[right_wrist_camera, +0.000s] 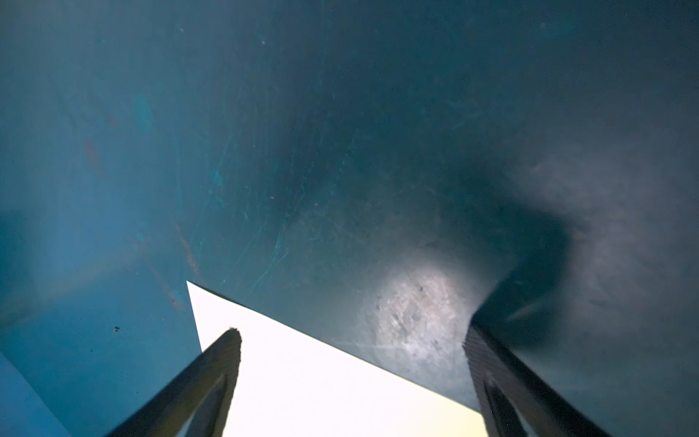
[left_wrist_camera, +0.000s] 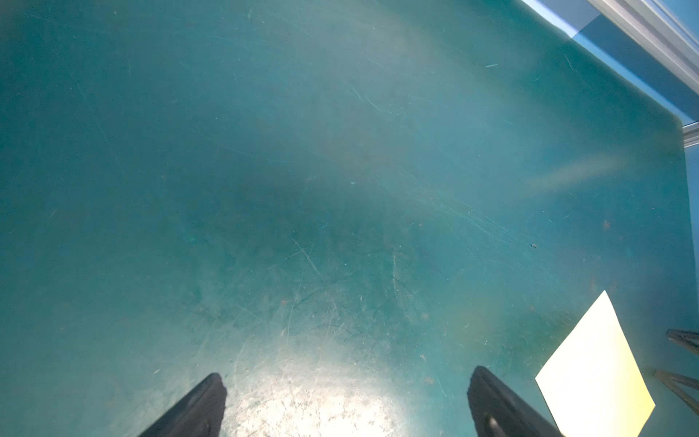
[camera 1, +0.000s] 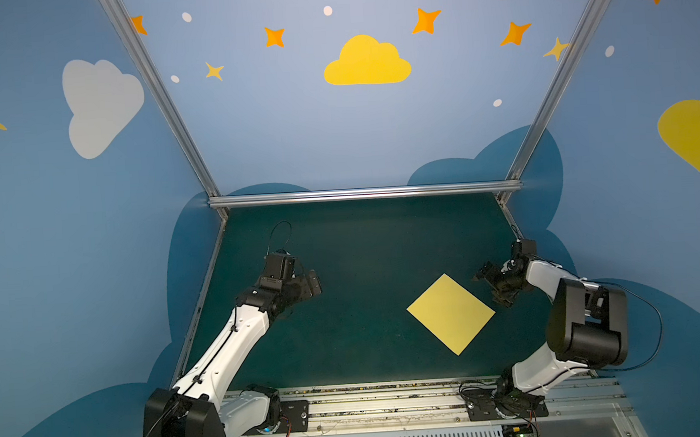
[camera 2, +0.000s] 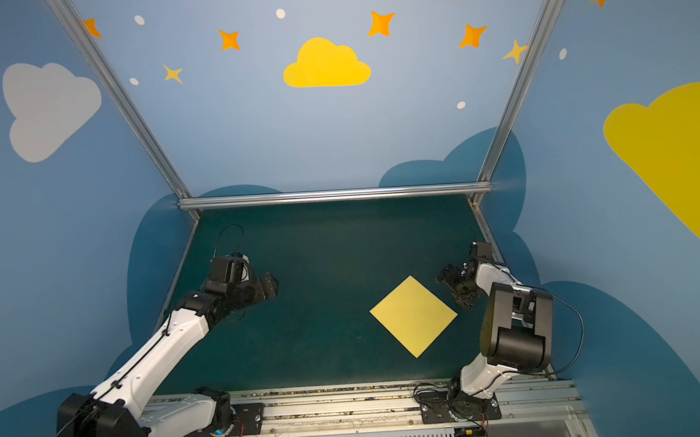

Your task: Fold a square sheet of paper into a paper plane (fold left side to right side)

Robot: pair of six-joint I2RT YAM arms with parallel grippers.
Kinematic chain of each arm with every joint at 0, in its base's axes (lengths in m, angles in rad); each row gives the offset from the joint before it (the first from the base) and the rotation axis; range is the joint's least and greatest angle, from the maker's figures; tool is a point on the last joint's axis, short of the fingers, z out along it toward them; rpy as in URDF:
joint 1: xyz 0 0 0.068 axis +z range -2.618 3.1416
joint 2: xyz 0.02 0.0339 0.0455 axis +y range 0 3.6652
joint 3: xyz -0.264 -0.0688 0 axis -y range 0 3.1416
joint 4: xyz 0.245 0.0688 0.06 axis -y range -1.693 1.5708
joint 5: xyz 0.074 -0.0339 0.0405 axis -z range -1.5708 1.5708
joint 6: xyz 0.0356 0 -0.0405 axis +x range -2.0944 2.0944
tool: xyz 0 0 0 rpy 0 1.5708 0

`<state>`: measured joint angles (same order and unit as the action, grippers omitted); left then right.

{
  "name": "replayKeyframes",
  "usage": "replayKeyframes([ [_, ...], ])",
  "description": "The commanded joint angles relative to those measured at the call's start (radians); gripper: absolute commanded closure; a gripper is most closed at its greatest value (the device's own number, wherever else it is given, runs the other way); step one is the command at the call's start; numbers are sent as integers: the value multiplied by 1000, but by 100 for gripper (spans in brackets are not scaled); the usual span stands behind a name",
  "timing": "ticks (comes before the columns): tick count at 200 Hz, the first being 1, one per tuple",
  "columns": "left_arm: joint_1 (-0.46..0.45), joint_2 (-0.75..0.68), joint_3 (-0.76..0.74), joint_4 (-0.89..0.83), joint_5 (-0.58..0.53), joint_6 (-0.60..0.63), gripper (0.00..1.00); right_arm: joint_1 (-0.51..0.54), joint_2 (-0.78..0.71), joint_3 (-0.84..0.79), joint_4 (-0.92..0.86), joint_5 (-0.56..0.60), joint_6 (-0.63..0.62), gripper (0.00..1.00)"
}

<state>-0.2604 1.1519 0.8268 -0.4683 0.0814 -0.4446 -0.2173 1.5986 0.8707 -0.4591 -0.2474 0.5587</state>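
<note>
1. The square sheet of paper (camera 1: 450, 314) is lying flat and unfolded on the table's (camera 1: 342, 249) right part.
2. The left gripper (camera 1: 311, 284), well apart from it, and the right gripper (camera 1: 491, 288), by its edge, are hanging spread and empty.
3. Fold 1 is likely calling for pinching the right corner.

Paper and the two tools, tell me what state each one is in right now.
square sheet of paper: flat, unfolded, not held.
left tool: open, empty, away from the paper.
right tool: open, empty, at the paper's edge.

Blue walls (camera 1: 293, 127) with painted clouds surround a dark green tabletop (camera 1: 362, 248).
</note>
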Motion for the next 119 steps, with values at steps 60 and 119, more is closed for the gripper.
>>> replayKeyframes([
  [60,-3,-24,19,-5,31,14,0,264,-243,-330,26,-141,185,6],
  [119,-24,-3,25,8,112,-8,0,414,-474,-282,-102,6,231,6],
])
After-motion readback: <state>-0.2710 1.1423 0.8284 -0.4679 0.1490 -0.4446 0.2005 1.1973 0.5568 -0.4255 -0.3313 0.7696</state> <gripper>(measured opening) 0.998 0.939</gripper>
